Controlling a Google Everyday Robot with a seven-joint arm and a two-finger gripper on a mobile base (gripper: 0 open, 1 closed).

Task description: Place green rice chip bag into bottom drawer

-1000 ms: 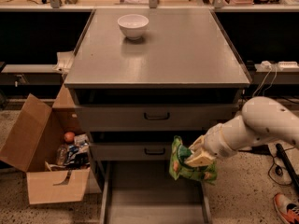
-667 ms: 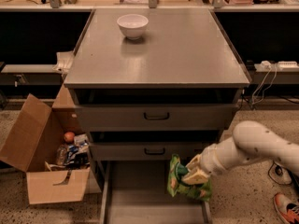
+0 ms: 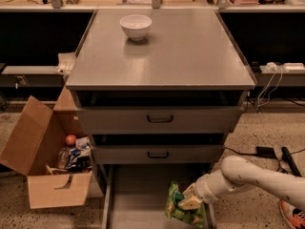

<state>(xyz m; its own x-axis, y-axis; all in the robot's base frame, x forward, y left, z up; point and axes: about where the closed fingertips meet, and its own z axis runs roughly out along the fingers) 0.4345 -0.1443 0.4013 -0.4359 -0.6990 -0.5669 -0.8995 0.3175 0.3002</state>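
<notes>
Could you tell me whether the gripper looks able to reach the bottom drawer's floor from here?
Probably yes: the bottom drawer stands pulled open, nothing covers its floor, and the gripper, holding the green rice chip bag, hangs over its right side.

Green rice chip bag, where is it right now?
The green rice chip bag is low, right of centre in the camera view, held by the gripper at the front right of the open bottom drawer.

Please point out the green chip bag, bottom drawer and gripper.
crinkly green chip bag (image 3: 178,216): camera view, its lower front face.
open grey metal bottom drawer (image 3: 138,190): camera view, bare floor.
gripper (image 3: 189,203): camera view, at drawer's right side, clamping bag.
</notes>
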